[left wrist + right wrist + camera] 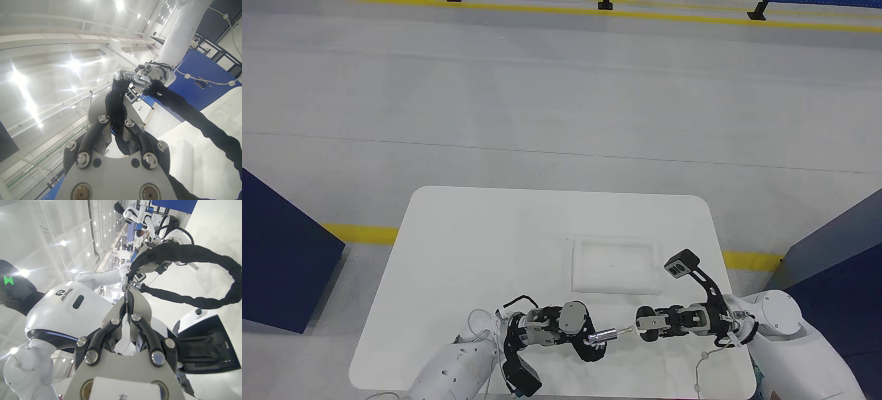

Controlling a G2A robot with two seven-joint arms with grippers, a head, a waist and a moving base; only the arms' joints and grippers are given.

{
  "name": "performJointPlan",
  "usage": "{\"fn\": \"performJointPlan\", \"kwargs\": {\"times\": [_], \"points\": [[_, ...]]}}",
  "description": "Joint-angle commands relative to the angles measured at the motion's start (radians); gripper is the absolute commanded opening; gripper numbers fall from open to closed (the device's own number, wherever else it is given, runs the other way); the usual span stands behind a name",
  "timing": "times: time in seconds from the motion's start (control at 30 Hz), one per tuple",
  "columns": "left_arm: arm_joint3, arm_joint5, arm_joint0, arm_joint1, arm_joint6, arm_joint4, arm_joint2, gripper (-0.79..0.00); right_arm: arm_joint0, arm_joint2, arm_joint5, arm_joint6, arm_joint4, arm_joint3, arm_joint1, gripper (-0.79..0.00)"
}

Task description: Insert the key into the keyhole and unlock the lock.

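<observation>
Top view's the one you want: the lock [602, 336] sits at 9 o'clock from your right gripper [642, 323]. The key [125, 298] points that way too, long axis running 3-to-9, roughly in line with the lock body. Right gripper is pinched tight on the key. Left gripper [585, 336] is clamped around the lock, holding it above the table [492, 260] near its 6 o'clock edge. Can't tell if the tip's actually in the keyhole or just touching it. My guess is the push goes straight toward 9, then a twist. Count: one key, one lock, one tray [612, 263] at 12 o'clock from them.
</observation>
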Motion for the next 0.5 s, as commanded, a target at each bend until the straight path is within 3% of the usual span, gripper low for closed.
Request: {"fn": "performJointPlan", "kwargs": {"times": [0.0,0.47], "points": [[0.0,0.0,0.0,0.0,0.0,0.0,0.0,-0.785,0.0,0.001,-0.001,0.0,-0.002,-0.002,-0.001,-0.785],[0.0,0.0,0.0,0.0,0.0,0.0,0.0,-0.785,-0.005,0.014,-0.007,-0.007,-0.023,-0.019,-0.003,-0.785]]}}
